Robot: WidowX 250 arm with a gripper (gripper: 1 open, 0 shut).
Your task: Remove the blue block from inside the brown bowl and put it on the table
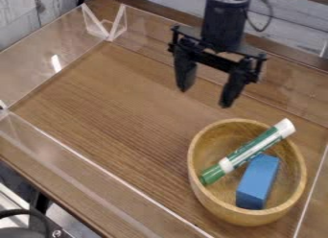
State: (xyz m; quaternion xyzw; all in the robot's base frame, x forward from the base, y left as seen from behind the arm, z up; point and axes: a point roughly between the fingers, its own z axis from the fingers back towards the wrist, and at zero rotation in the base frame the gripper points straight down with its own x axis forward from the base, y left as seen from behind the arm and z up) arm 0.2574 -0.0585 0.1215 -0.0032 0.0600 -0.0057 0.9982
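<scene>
The blue block (258,180) lies inside the brown bowl (205,146) at the lower right, near its front wall. Beside it in the bowl rests a green-and-white marker (254,147), slanted from lower left to upper right. My gripper (212,82) hangs above the table (115,107), up and to the left of the bowl, pointing down. Its two black fingers stand wide apart with nothing between them. It does not touch the bowl or the block.
Low clear acrylic walls (52,146) border the tabletop on the left and front. A clear bracket (103,23) stands at the back left corner. The bowl sits close to the right front corner.
</scene>
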